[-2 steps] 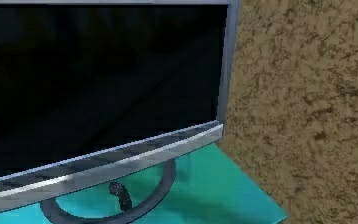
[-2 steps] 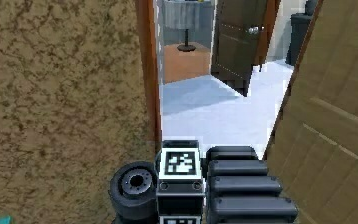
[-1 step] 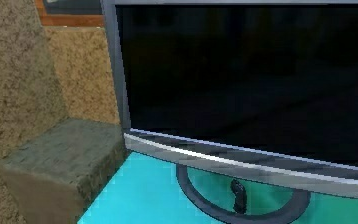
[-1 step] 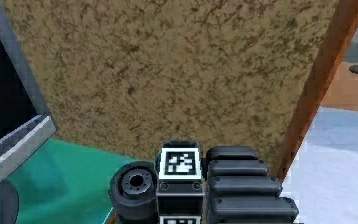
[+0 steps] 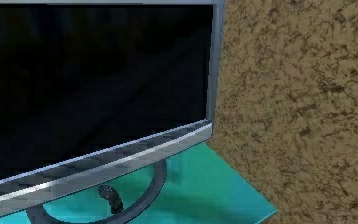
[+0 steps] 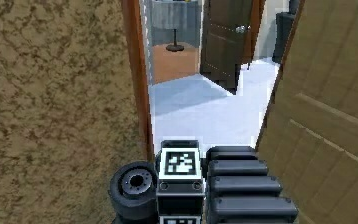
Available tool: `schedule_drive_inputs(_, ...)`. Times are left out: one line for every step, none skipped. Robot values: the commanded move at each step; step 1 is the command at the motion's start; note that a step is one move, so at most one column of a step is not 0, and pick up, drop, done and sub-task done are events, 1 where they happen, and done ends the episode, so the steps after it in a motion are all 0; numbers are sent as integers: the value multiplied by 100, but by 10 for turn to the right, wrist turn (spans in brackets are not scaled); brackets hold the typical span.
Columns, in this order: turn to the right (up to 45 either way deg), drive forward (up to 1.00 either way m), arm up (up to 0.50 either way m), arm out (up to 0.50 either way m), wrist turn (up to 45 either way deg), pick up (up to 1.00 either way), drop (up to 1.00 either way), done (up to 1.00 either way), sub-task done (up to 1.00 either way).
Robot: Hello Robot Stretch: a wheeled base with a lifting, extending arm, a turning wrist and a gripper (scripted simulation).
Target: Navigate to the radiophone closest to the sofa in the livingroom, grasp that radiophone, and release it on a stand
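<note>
Teal stand [image 5: 219, 196] under TV [image 5: 87, 80], small dark object [image 5: 111, 196] on it, doorway [image 6: 197, 95] beyond gripper [image 6: 137, 192], can't tell if it holds anything.

Forward view sits close, angled down at a television [image 5: 97, 80] on a teal stand [image 5: 209, 188] left of the brown wall [image 5: 297, 100]; arm side view faces a doorway [image 6: 197, 95] right of that shared wall [image 6: 57, 100]

TV [image 5: 97, 80] runs off the top, left and bottom edges, stand [image 5: 222, 195] off the bottom. That small dark thing [image 5: 111, 197] by its base? Too tiny to tell. The arm [image 6: 242, 188] is cut at the bottom too.
</note>
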Motion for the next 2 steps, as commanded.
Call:
schedule_drive_inputs(30,0,0,0,0,0,0,0,0)
schedule_drive_inputs(300,0,0,0,0,0,0,0,0)
